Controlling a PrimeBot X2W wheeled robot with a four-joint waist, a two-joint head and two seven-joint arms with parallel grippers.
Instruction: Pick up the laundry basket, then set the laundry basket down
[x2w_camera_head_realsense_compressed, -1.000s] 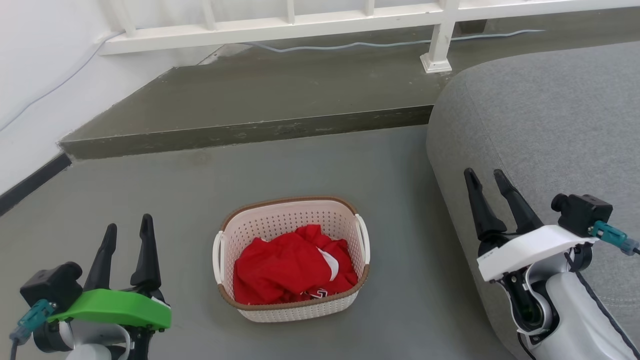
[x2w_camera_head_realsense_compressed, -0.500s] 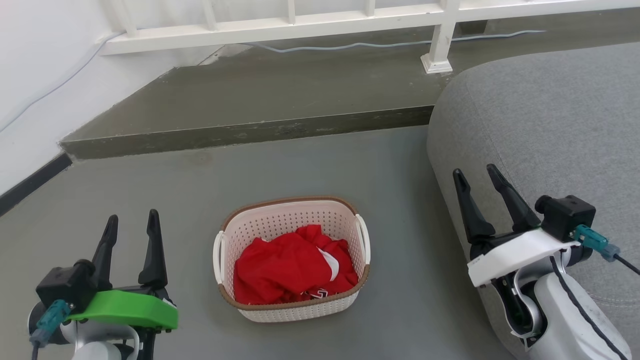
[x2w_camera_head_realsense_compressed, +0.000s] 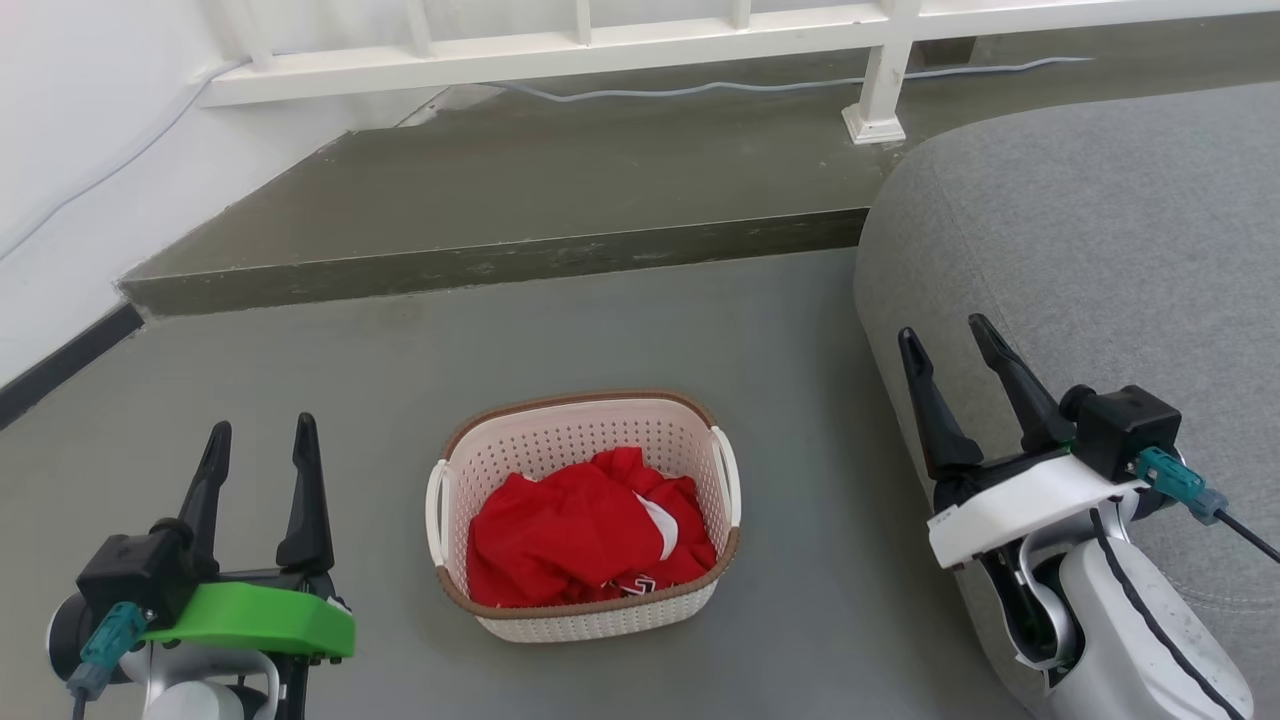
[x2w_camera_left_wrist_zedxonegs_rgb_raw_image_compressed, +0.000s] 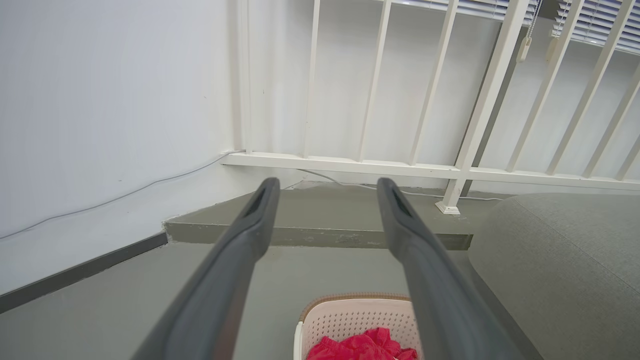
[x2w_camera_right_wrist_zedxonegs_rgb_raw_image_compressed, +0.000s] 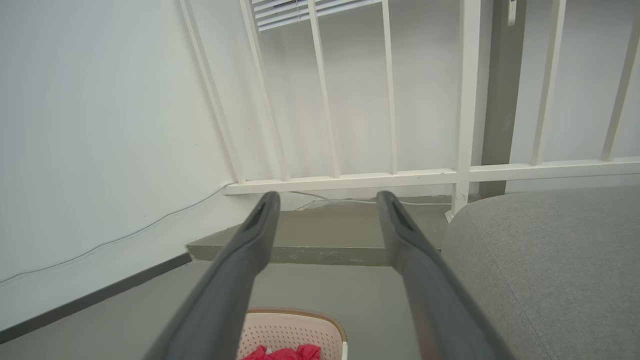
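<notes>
Basket (x2w_camera_head_realsense_compressed: 590, 622) lay ungrasped; left end effector (x2w_camera_head_realsense_compressed: 262, 428) (9 o'clock) and right end effector (x2w_camera_head_realsense_compressed: 942, 330) (2 o'clock) gaped empty; pickup and set-down remained

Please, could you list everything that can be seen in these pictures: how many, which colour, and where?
laundry basket: one, cream-white with brown rim, on the floor between the two arms
red clothing: one heap, red with a white patch, inside the basket
floor: one, grey, under the basket
step: one, dark grey-green, behind the basket
railing: one, white, along the far edge of the step
cable: at least one, pale grey, on the step under the railing
upholstered seat: one, grey, at the right
wall: one, white, at the left
baseboard: one, black, at the foot of the wall
left pincer: one, dark fingers on green mount, lower left, open
right pincer: one, dark fingers on white mount, lower right, open
</notes>
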